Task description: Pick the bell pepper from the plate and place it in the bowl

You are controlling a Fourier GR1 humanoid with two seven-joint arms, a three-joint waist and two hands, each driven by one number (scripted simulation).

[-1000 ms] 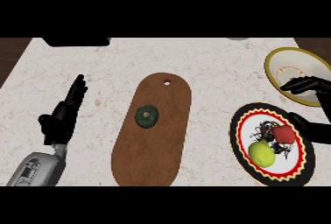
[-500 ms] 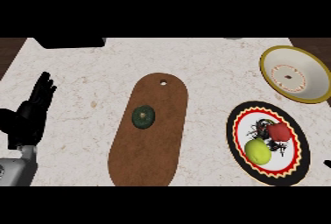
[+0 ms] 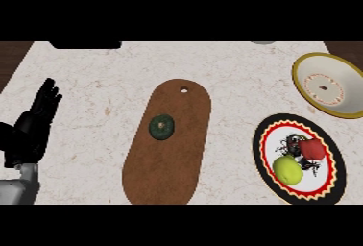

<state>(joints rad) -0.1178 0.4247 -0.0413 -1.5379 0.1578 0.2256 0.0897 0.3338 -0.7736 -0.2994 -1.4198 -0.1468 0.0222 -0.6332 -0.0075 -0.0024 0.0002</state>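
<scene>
Counter (image 3: pixel 106 77): bell pepper (image 3: pixel 312 149) on plate (image 3: pixel 266 144); bowl (image 3: pixel 306 67) beside; left hand (image 3: pixel 32 127) spread.

The pale speckled marble counter (image 3: pixel 106 81) carries a long brown wooden cutting board (image 3: pixel 170 163) at centre, a cream gold-rimmed bowl (image 3: pixel 347 79) at two o'clock, and a red-and-black patterned plate (image 3: pixel 269 129) at four o'clock.

- A cutting board (image 3: pixel 166 149) is lying mid-counter, carrying a small round item (image 3: pixel 162 127).
- To its right, the plate (image 3: pixel 266 158) is holding the bell pepper (image 3: pixel 312 149) and, nearer me, a rounder fruit (image 3: pixel 287 170).
- The bowl (image 3: pixel 327 89) is sitting behind the plate.
- My left hand (image 3: pixel 32 127) is resting at the far left.
</scene>
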